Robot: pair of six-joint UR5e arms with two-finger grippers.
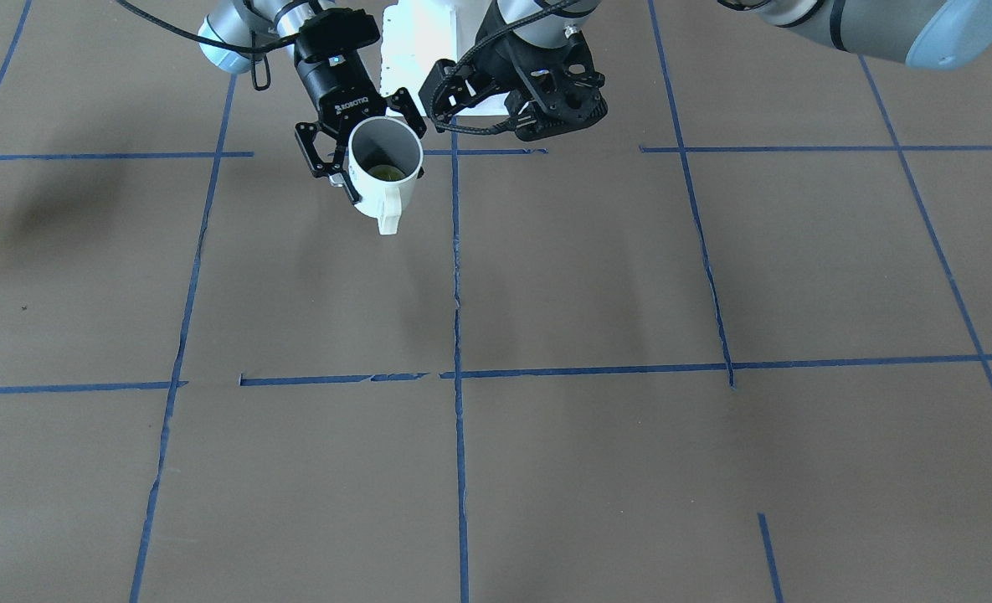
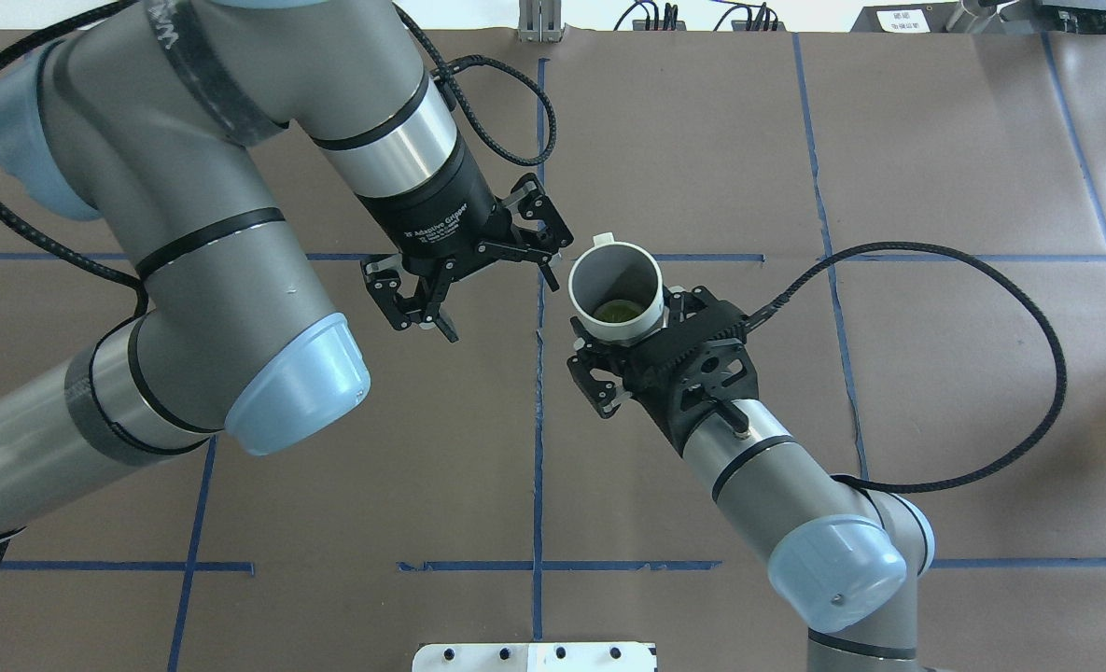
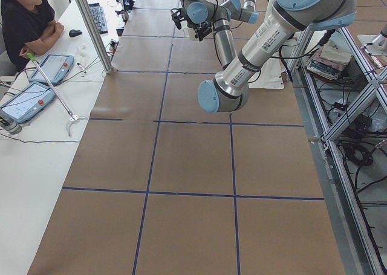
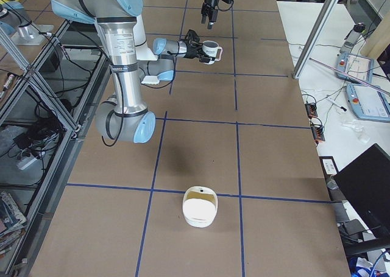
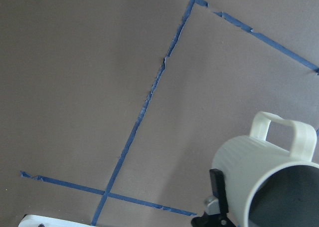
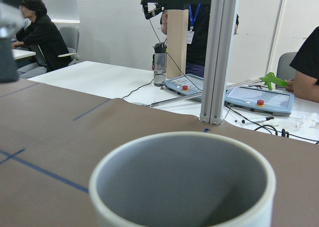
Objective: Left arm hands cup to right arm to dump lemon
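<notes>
My right gripper gripped the cup, mouth up and seemingly near upright, lemon at its bottom. My left gripper hung spread wide just beside.

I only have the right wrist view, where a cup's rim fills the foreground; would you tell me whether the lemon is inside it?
Observer: Yes, the overhead view shows the lemon lying at the bottom of the cup.
Operator: Thank you. Which gripper holds the cup?
Observer: The right gripper is shut on it; the left gripper stands open beside it.
Operator: Is any receptacle in sight?
Observer: The exterior right view shows a white container on the table, well to the robot's right of the cup.
</notes>
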